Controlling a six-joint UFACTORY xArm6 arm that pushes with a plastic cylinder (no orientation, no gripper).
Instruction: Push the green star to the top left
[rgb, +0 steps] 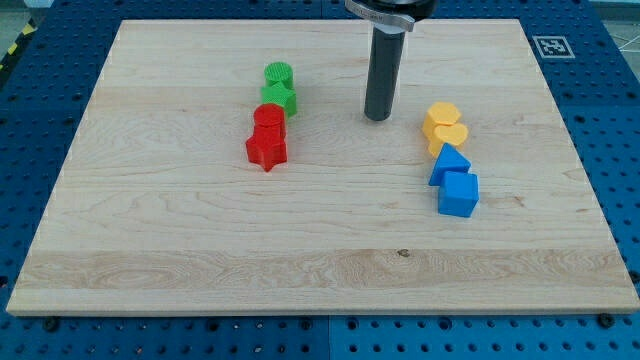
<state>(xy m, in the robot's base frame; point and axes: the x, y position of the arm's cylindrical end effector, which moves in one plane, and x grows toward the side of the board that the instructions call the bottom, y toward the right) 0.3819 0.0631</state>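
Note:
The green star (280, 97) lies on the wooden board (150, 200), left of centre near the view's top. It touches a green cylinder (278, 73) just above it and a red block (269, 118) just below it. My tip (377, 117) rests on the board about a hand's width to the right of the green star, apart from every block. The rod stands upright, and its upper end meets a grey mount near the view's top.
A red star (267, 149) sits below the red block. To the right of my tip are two yellow blocks (441, 117) (449, 136), then a blue triangle (450, 164) and a blue cube (459, 193) below them. A blue pegboard (40, 120) surrounds the board.

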